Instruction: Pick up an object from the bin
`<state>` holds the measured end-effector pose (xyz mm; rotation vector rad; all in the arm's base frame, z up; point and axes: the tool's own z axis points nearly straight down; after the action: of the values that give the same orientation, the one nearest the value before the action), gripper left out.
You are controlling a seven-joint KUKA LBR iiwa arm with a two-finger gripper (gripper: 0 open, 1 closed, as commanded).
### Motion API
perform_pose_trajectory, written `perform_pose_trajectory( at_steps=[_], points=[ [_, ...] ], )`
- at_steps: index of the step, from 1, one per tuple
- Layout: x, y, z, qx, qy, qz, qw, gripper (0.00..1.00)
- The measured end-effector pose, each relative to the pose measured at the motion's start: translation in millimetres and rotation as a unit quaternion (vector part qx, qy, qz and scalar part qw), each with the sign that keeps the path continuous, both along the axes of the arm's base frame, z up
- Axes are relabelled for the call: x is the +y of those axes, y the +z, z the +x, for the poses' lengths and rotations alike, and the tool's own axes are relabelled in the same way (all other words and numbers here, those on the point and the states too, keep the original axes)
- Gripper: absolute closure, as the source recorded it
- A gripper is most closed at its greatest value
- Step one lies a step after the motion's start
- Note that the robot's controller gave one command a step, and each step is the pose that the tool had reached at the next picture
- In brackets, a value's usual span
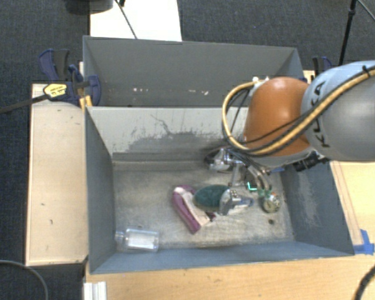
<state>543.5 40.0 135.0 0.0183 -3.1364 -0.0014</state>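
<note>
Grey bin (pixel 147 186): dark green lump (pixel 207 197) partly hidden under the arm (pixel 350 117).

Matt scuffed grey metal bin (pixel 144 167); clear glossy plastic cup (pixel 137 239); smooth purple plastic piece (pixel 186 209).

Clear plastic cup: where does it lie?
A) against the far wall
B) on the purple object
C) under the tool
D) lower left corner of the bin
D: the clear plastic cup lies alone in the lower left corner of the bin, far from the tool.
</note>
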Motion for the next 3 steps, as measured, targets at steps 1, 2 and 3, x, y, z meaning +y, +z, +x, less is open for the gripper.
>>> perform_pose_trajectory(
  at_steps=[1,2,3],
  points=[
    [-4.4,-58.5,16.0,-0.0027,-0.053,0.0,0.9986,0.0],
    [-4.6,-56.2,16.8,-0.0044,-0.053,0.0,0.9986,1.0],
    [-17.9,60.4,24.2,-0.0079,-0.048,0.0,0.9988,1.0]
  ],
)
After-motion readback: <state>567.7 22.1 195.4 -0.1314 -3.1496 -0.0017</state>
